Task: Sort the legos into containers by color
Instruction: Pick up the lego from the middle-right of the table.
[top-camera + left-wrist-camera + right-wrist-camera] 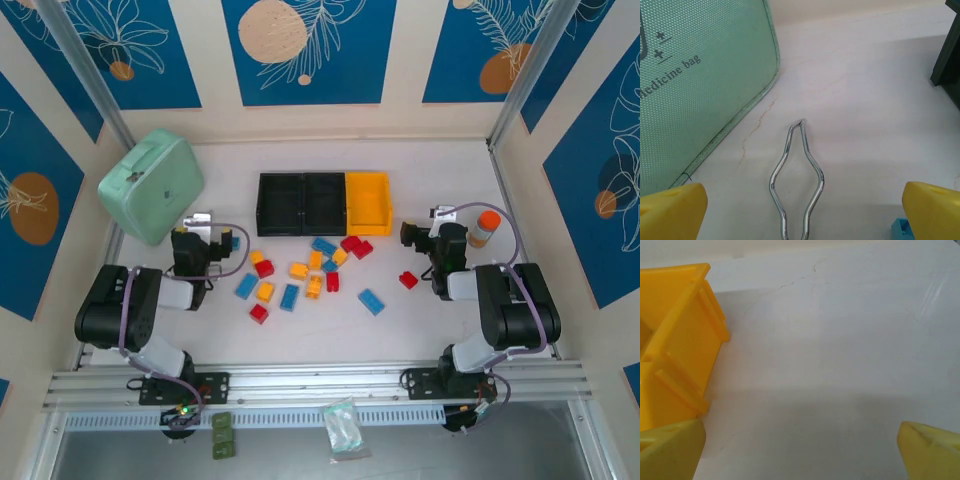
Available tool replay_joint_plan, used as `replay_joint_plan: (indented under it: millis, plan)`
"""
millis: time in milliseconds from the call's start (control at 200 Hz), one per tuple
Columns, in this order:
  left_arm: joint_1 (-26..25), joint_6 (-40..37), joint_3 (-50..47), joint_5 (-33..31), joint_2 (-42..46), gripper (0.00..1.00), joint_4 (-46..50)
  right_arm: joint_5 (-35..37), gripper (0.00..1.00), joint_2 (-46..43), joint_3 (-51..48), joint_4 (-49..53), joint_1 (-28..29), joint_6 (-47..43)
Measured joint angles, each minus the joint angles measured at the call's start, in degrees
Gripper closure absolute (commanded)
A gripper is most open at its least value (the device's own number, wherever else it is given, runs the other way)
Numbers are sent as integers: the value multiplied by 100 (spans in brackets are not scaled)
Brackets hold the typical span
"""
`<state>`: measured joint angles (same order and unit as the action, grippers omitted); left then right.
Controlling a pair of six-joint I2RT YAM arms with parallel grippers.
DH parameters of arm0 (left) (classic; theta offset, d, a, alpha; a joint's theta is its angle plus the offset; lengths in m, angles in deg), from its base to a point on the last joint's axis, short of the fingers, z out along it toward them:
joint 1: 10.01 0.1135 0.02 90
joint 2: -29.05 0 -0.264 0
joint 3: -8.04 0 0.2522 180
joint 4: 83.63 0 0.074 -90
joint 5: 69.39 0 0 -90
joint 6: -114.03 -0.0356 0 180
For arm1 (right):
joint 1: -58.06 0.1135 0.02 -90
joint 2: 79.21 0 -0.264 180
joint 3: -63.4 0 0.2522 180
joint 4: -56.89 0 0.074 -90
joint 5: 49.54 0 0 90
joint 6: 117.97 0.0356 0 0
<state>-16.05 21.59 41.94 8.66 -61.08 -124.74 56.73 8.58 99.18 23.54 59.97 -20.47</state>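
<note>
Containers (320, 176) row axis left-right; legos (299, 270) scattered nearer; both jaws spread wide, empty.

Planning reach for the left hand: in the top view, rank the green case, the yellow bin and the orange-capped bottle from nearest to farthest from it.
1. The green case, just to the left of the left hand.
2. The yellow bin, at the right end of the bin row.
3. The orange-capped bottle, far right.

Two black, bulky-jointed arms (100, 310) carry purple cables (243, 250) and yellow pincer fingers (672, 210).
</note>
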Motion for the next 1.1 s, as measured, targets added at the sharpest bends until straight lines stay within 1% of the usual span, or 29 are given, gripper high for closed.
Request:
replay_joint_plan:
  millis: [945,1015,1101]
  plan:
    - [0,0,0,0,2,1,0,17,1,-39,0,44,0,0]
    - [0,4,11,-2,125,1,195,13,1,-181,2,155,26,-4]
    - [0,44,181,-13,549,1,881,15,1,-610,96,732,48,0]
